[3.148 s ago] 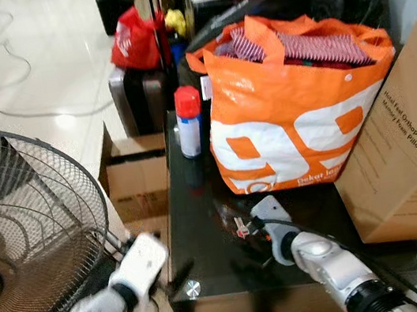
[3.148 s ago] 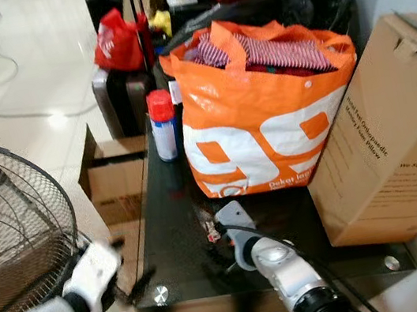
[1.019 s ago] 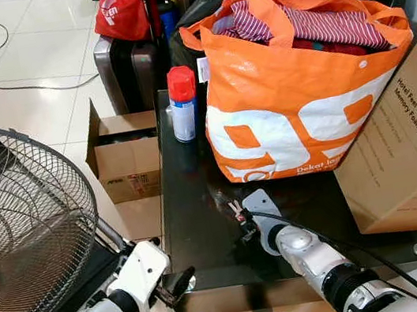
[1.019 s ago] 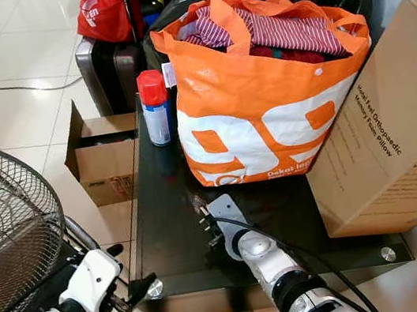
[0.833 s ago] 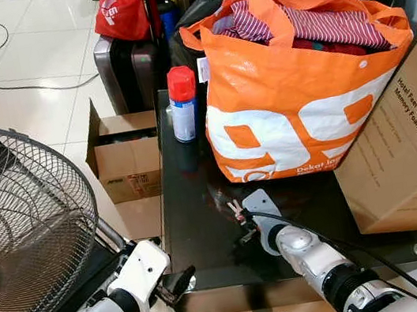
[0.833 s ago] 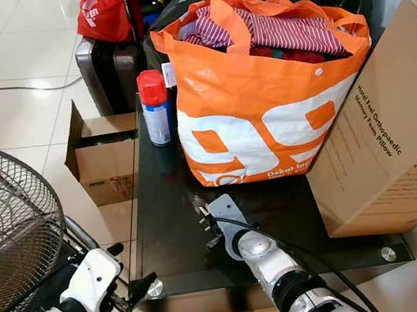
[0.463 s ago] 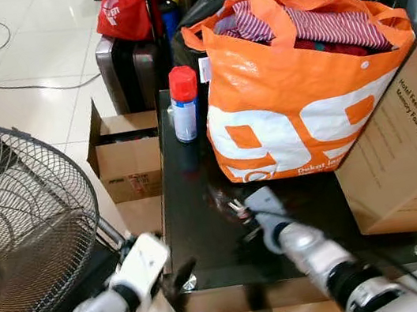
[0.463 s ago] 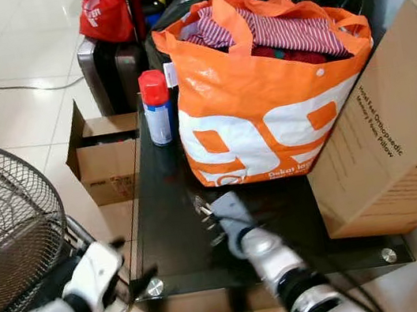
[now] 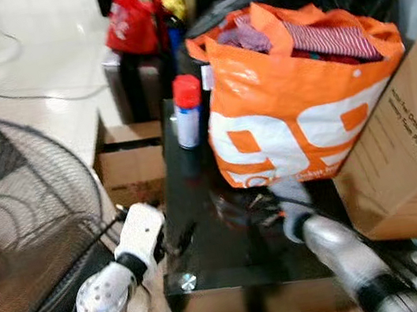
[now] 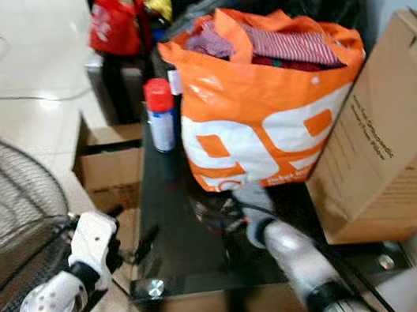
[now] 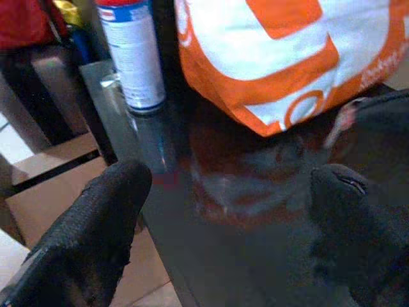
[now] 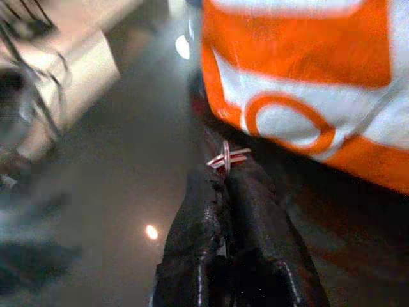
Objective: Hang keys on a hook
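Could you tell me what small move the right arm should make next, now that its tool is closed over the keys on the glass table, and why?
Probably lift straight up a little. The right tool is shut on the keys, low over the black table beside the orange bag; rising first should clear both before any sideways carry.

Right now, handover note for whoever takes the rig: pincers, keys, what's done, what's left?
Right pincer: shut on the keys, a ring with a red-and-white bit poking out at the fingertips, low over the black glass table, just in front of the orange shopping bag.
Left pincer: open, holding nothing, at the table's left edge, pointing toward the spray can.
Done: keys gripped.
Left: find a hook, carry the keys there, hang them.
Head views are blurred, so check the grip before moving.
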`<state>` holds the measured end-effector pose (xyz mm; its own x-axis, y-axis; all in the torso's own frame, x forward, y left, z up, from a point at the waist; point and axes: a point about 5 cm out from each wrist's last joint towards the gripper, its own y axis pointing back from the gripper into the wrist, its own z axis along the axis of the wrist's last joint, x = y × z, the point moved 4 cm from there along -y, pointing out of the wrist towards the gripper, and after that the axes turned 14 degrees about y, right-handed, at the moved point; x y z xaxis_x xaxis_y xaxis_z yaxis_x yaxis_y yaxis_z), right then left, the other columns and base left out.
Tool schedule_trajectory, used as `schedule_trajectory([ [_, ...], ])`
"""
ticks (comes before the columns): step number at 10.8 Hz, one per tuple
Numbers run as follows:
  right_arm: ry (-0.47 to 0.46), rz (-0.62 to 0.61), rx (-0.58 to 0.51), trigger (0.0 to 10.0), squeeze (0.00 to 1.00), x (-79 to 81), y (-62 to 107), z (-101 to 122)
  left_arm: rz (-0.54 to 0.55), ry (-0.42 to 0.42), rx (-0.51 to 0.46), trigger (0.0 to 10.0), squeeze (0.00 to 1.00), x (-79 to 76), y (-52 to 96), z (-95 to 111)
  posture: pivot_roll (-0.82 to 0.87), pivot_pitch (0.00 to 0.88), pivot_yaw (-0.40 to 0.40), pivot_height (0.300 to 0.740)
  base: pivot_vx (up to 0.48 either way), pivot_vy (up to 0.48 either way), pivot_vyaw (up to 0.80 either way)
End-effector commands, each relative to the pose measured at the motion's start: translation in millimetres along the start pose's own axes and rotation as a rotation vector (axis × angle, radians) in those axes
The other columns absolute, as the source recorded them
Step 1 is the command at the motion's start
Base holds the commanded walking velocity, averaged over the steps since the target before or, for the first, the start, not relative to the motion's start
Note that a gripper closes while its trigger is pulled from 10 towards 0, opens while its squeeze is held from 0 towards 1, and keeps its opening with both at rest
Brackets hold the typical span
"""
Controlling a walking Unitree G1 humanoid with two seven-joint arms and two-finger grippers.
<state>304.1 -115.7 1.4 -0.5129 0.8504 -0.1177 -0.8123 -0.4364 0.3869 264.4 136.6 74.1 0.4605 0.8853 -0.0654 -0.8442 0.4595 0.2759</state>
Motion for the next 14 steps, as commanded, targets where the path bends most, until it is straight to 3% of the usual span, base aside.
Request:
schedule_trajectory([
  [1, -0.056, -0.007, -0.067, 0.0, 0.0, -10.7, 9.5, 14, 0.002, 0.013, -0.015, 10.0, 0.0, -0.2, -4.4, 2, 0.06, 0.0, -0.085, 0.74, 0.0, 0.0, 0.0],
  [2, -0.105, -0.005, -0.108, 0.0, 0.0, -12.4, 18.9, 20, 0.006, 0.019, -0.029, 10.0, 0.0, 0.9, -6.9, 4, 0.05, 0.0, -0.081, 0.74, 0.0, 0.0, 0.0],
  [4, -0.315, -0.145, -0.333, 0.0, 0.0, -29.3, 54.6, 62, 0.063, 0.038, -0.139, 10.0, 0.0, 9.3, -11.5, 21, 0.04, 0.0, -0.065, 0.74, 0.0, 0.0, 0.0],
  [5, -0.283, -0.202, -0.402, 0.0, 0.0, -32.8, 67.2, 77, 0.1, 0.06, -0.199, 10.0, 0.0, 13.9, -10.2, 32, 0.03, 0.0, -0.061, 0.74, 0.0, 0.0, 0.0],
  [8, -0.197, -0.28, -0.46, 0.0, 0.0, -39.0, 83.2, 97, 0.143, 0.032, -0.237, 10.0, 0.0, 17.8, -4.0, 42, 0.04, 0.0, -0.058, 0.74, 0.0, 0.0, 0.0],
  [10, -0.187, -0.291, -0.464, 0.0, 0.0, -40.5, 83.1, 102, 0.158, 0.026, -0.248, 10.0, 0.0, 19.3, -2.4, 47, 0.04, 0.0, -0.051, 0.74, 0.0, 0.0, 0.0],
  [11, -0.15, -0.311, -0.436, 0.5, 0.0, -42.1, 79.5, 103, 0.16, 0.018, -0.247, 10.0, 0.0, 19.2, -2.6, 49, 0.04, 0.0, -0.05, 0.74, 0.0, 0.0, 0.0],
  [12, -0.141, -0.351, -0.388, 9.5, 0.0, -45.8, 74.8, 101, 0.174, 0.015, -0.246, 10.0, 0.0, 20.3, -2.8, 49, 0.04, 0.0, -0.051, 0.74, 0.0, 0.0, 0.0],
  [14, -0.08, -0.357, -0.325, 10.0, 0.0, -44.9, 69.1, 98, 0.174, 0.008, -0.236, 10.0, 0.0, 19.2, -4.7, 49, 0.03, 0.0, -0.051, 0.74, -0.126, 0.0, 0.0],
])
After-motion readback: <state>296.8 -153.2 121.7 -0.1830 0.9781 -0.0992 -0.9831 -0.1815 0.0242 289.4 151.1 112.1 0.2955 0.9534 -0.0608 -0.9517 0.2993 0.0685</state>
